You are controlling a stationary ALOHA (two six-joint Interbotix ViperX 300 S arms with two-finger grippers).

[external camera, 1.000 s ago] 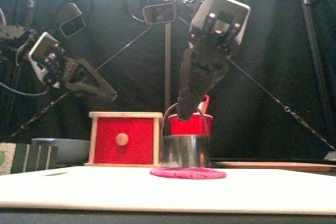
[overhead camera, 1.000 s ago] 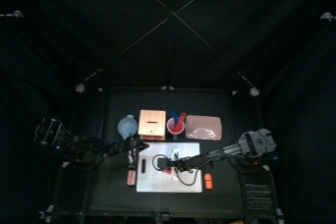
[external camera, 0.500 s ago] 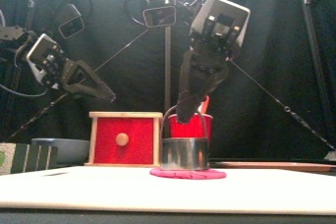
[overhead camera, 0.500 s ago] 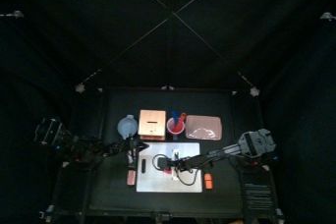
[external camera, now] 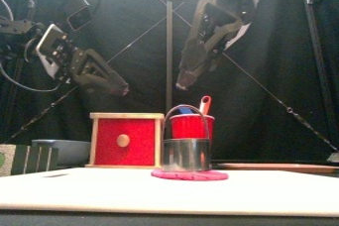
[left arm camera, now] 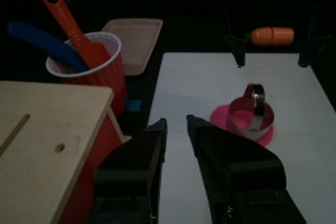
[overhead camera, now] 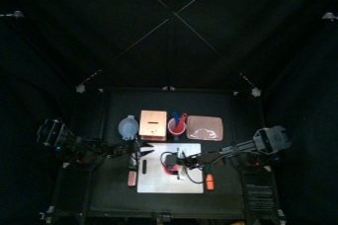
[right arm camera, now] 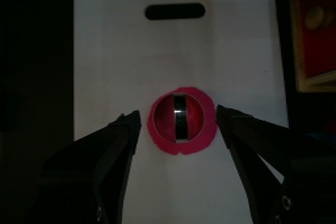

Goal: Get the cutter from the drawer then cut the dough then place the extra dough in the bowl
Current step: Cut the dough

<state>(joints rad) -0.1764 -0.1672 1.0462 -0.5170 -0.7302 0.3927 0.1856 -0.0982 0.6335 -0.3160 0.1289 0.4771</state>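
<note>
The round metal cutter [overhead camera: 169,161] stands upright on the pink dough disc [external camera: 188,175], on the white cutting board [overhead camera: 179,175]. In the right wrist view the cutter [right arm camera: 180,118] sits in the middle of the dough [right arm camera: 197,140]. My right gripper [right arm camera: 179,120] hangs above it, jaws wide open and holding nothing. In the front view this gripper [external camera: 183,79] is well clear of the cutter [external camera: 188,153]. My left gripper [left arm camera: 178,154] is open and empty, raised at the board's left [external camera: 122,89]. The wooden box [external camera: 126,141] has its red drawer front closed.
The blue-grey bowl [overhead camera: 128,126] sits left of the box [overhead camera: 156,122]. A red cup [overhead camera: 176,123] with toy knives and the pink tray [overhead camera: 205,126] stand at the back. A pinkish block lies off the board's left [overhead camera: 130,177] and an orange toy carrot off its right [overhead camera: 209,180].
My right gripper has opened, let go of the cutter and risen above it. The left gripper has also lifted and opened wider. Cutter and dough stay put.
</note>
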